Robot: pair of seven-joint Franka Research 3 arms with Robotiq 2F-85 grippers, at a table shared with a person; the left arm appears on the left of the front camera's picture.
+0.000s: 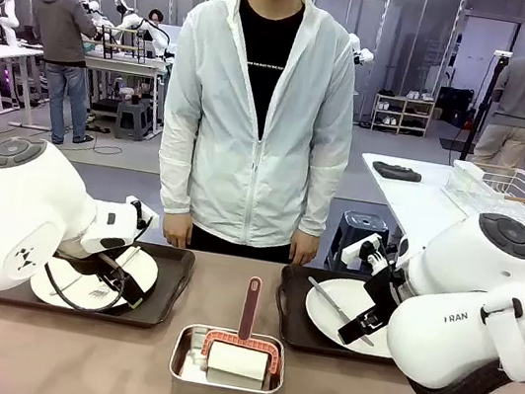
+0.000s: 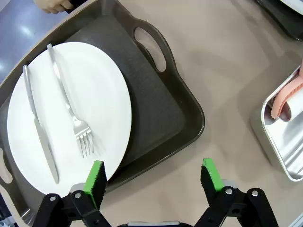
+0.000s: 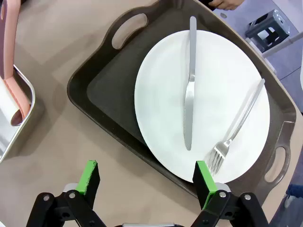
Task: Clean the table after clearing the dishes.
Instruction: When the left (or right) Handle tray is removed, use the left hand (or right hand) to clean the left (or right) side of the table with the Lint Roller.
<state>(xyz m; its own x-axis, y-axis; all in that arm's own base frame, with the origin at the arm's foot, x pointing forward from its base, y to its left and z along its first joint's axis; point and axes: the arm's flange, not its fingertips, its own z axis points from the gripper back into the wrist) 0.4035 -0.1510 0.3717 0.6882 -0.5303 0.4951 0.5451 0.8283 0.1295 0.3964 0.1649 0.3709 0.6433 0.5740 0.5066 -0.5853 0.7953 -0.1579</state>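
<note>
**Dishes on trays, tabletop (image 2: 227,71); left gripper (image 2: 152,165) and right gripper (image 3: 146,164) both hanging spread, empty.**
Left plate (image 2: 106,90): left knife (image 2: 39,130) and left fork (image 2: 71,113) are lying parallel, tips pointing about 5 o'clock; left tray (image 2: 158,111) is running off-frame at 8. Right plate (image 3: 161,94): right knife (image 3: 189,85) is pointing to 6, right fork (image 3: 241,118) tines to 7.

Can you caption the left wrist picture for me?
Open left end effector hovers by a tray holding a white plate, knife and fork.
</note>
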